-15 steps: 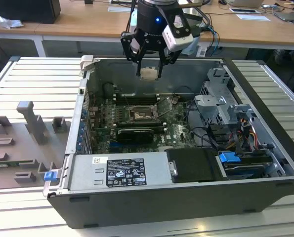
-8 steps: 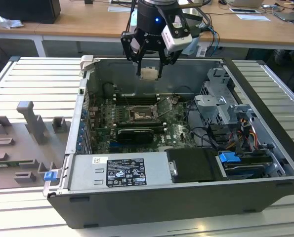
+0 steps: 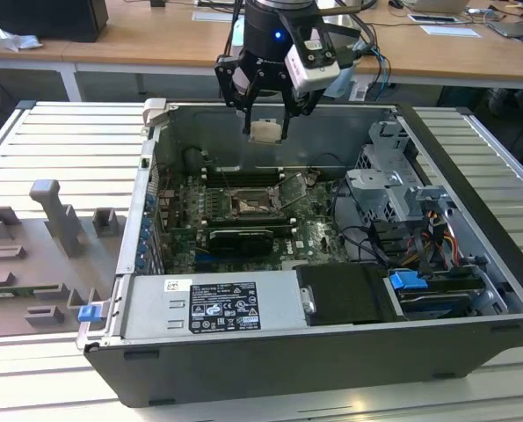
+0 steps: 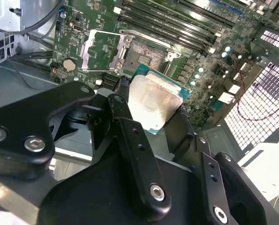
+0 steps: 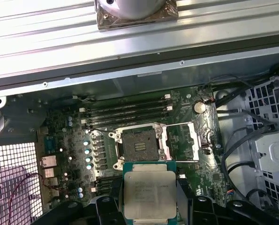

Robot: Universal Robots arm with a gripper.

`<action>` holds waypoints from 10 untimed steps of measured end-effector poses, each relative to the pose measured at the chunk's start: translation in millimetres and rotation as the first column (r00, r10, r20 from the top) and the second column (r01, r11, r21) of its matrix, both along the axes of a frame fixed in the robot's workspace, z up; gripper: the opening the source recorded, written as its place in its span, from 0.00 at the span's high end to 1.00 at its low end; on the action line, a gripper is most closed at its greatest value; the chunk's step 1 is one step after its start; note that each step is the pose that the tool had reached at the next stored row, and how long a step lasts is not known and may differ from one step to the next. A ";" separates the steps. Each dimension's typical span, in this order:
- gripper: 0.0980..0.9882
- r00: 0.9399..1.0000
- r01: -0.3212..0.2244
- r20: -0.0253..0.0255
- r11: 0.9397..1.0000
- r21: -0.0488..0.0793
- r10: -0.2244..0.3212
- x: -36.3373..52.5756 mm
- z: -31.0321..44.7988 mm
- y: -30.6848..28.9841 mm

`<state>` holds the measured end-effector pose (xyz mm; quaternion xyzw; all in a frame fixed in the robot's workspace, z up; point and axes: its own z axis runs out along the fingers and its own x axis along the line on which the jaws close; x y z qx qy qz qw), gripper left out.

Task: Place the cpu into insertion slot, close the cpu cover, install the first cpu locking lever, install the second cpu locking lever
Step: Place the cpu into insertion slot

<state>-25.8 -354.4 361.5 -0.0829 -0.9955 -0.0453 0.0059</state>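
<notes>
My gripper (image 3: 266, 123) hangs above the open computer case (image 3: 270, 369), shut on the cpu (image 3: 266, 133), a small pale square chip held by its edges between the black fingers (image 4: 125, 126). In both wrist views the cpu (image 5: 149, 190) sits in the air just short of the insertion slot (image 5: 139, 145), whose dark centre lies bare. The slot (image 3: 248, 204) is on the green board below the gripper. The cpu cover (image 5: 181, 140) is swung open beside the slot; in the second wrist view I see the cpu (image 4: 153, 101), the slot (image 4: 146, 54) and the cover (image 4: 98, 49).
Long memory slots (image 3: 243, 173) run behind the socket and a black graphics card (image 3: 242, 237) lies in front of it. A power supply (image 3: 213, 303) fills the case's near side, a drive cage (image 3: 393, 180) and cables its right. Grey fixtures (image 3: 54, 224) stand at the exterior view's left.
</notes>
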 end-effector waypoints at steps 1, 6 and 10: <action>0.50 1.000 0.002 0.000 1.000 0.000 -0.002 0.0 0.0 0.0; 0.50 1.000 0.014 0.000 1.000 0.000 -0.014 0.0 0.0 0.0; 0.50 1.000 0.021 0.000 1.000 0.000 -0.021 0.0 0.0 0.0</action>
